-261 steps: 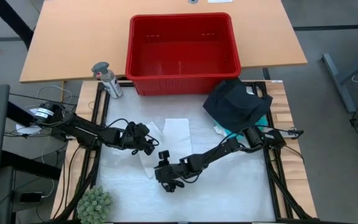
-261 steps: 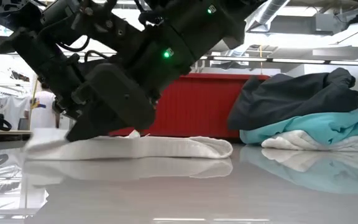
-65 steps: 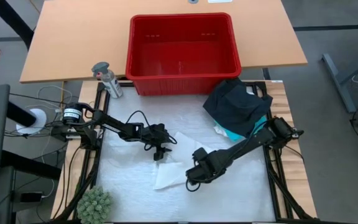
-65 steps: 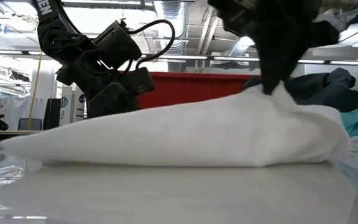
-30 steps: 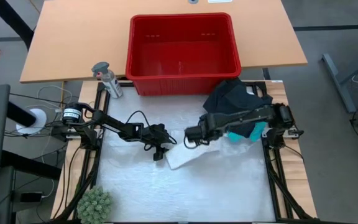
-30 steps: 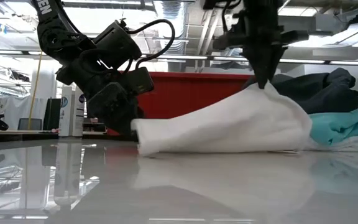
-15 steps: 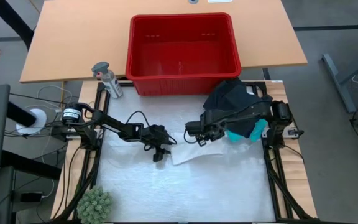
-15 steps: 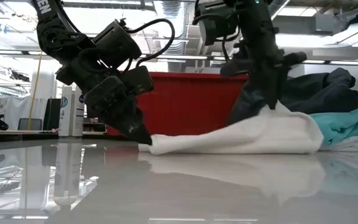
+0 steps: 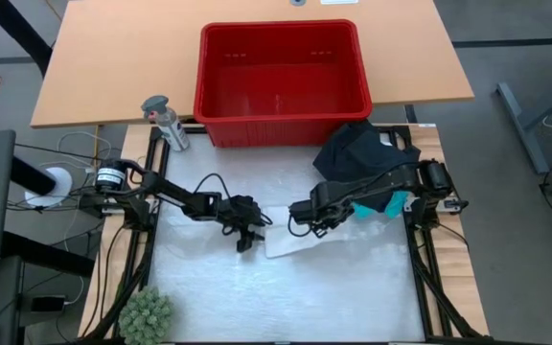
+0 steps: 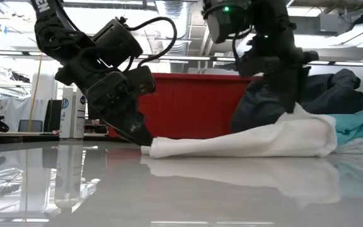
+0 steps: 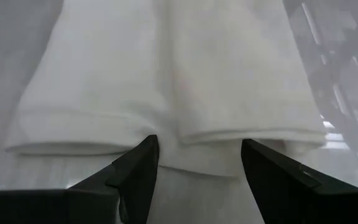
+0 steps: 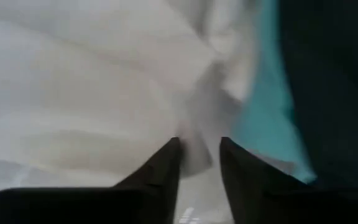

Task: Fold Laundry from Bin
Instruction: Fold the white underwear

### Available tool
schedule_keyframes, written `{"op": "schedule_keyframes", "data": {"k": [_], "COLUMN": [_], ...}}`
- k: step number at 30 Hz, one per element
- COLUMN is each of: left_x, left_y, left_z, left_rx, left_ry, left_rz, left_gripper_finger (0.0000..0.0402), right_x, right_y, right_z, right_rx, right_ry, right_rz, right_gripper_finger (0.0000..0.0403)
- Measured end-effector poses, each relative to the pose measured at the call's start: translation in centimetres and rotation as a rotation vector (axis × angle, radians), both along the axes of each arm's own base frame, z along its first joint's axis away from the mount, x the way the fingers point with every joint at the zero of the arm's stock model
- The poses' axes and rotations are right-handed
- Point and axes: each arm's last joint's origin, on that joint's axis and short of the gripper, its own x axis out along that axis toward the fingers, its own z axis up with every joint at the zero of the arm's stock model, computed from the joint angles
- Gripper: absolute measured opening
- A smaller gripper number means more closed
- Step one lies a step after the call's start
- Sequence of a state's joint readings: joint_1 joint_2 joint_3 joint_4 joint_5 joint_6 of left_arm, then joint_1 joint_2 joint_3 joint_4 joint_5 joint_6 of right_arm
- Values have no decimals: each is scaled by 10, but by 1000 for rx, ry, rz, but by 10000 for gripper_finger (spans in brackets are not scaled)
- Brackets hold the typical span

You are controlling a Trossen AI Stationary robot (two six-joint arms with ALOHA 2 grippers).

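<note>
I see the white cloth (image 9: 290, 241) lying in front of the bin (image 9: 281, 75). Left gripper (image 9: 247, 233) pins its near edge, fingers apart; right gripper (image 9: 305, 218) looks partly parted at its far end.

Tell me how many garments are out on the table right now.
At least 3: a white piece between the two arms, plus a black garment piled over a turquoise shirt at the right edge. More may be hidden underneath.
</note>
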State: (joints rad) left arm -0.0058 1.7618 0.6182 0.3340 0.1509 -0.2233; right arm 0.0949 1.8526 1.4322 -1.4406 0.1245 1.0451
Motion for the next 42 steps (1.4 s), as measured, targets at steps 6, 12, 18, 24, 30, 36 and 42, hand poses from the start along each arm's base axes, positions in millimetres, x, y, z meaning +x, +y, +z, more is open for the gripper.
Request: {"op": "schedule_keyframes", "data": {"k": [6,12,18,24,30,36,42], "left_x": [0,1,5,6,6,6,6], "left_y": [-9,-13,-15,-15,-14,-13,-12], "left_z": [0,1,5,6,6,6,6], "left_rx": [0,-32,-44,-58,-37,-14,-1], "left_ry": [-3,-17,-77,-94,-94,-84,-87], "left_rz": [-17,9,22,40,55,80,101], "left_gripper_finger": [221,221,221,221,221,221,221], "right_x": [-10,-15,-1,39,79,101,110], "right_y": [-4,1,6,4,-9,-23,-16], "right_z": [10,47,88,66,15,-17,-38], "right_rx": [-16,-104,-88,-107,41,176,218], "right_ry": [53,-169,-627,-711,-716,-799,-799], "right_rz": [72,226,493,715,898,974,1087], "right_gripper_finger": [220,243,237,232,232,232,232]}}
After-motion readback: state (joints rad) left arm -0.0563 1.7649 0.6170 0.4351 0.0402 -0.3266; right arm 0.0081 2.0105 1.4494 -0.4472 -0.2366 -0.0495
